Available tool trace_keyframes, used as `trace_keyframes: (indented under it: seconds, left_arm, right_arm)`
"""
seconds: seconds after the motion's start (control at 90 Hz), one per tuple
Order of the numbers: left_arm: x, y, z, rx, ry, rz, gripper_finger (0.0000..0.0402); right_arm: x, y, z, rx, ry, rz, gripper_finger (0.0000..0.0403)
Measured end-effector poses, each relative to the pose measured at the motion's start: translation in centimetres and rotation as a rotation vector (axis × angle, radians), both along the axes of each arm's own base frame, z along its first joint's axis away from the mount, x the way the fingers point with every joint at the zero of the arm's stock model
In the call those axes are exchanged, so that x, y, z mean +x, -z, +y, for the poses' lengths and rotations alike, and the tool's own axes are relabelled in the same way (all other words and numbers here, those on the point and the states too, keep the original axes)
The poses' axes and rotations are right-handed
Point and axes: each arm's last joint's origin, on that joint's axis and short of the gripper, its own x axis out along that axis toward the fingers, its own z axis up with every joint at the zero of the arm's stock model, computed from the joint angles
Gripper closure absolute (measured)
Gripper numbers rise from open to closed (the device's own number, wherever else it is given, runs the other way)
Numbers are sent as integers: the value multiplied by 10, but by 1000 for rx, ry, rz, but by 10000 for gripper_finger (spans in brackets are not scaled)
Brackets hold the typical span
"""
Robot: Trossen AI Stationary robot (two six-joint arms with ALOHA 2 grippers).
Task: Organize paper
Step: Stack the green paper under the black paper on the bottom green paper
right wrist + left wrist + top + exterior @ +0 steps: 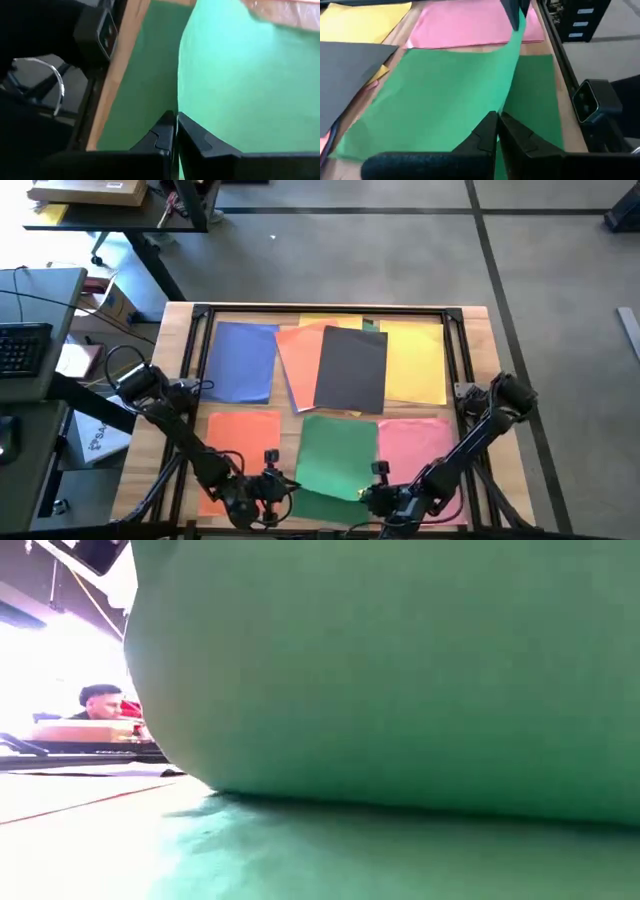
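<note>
Desk: wooden desk [478, 330] inside a dark frame, coloured paper spread across it.
Far row: blue sheet [243, 360], an orange sheet [298, 360], dark grey sheet [352, 370] overlapping it, yellow sheets [418, 360].
Near row: orange sheet [240, 435], green sheets [335, 455], pink sheets [415, 442].
Left gripper [268, 485]: low at the near edge beside the green pile; jaws pressed together on the lifted green sheet's [445, 95] near edge.
Right gripper [385, 498]: near edge, other side of the green pile; jaws pinching the same sheet's edge.
Sheet state: top green sheet bowed upward, a second green sheet [535, 100] flat beneath.
Step in hand: judged to be handling the top green sheet between both arms.
Next move: likely calls for even tension, carrying it without creasing, then squaring it on its pile.
</note>
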Motion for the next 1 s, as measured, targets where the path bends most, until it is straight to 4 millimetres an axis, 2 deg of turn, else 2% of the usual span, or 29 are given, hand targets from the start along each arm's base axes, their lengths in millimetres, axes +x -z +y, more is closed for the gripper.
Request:
trace_keyframes:
  seconds: [0.222, 0.4, 0.656, 1.0]
  left_arm:
    - [5, 19, -7, -21, 9, 4, 402]
    - [0, 16, -12, 10, -49, -51, 402]
    - [-1, 9, -18, 18, -40, -69, 402]
    - [-14, 14, -24, 12, -38, -34, 402]
  right_arm:
    - [1, 7, 0, -46, 17, -14, 403]
    - [2, 7, -1, -100, 0, -36, 403]
    - [2, 7, -4, -165, -17, -36, 403]
    - [2, 7, -3, -110, 3, -26, 403]
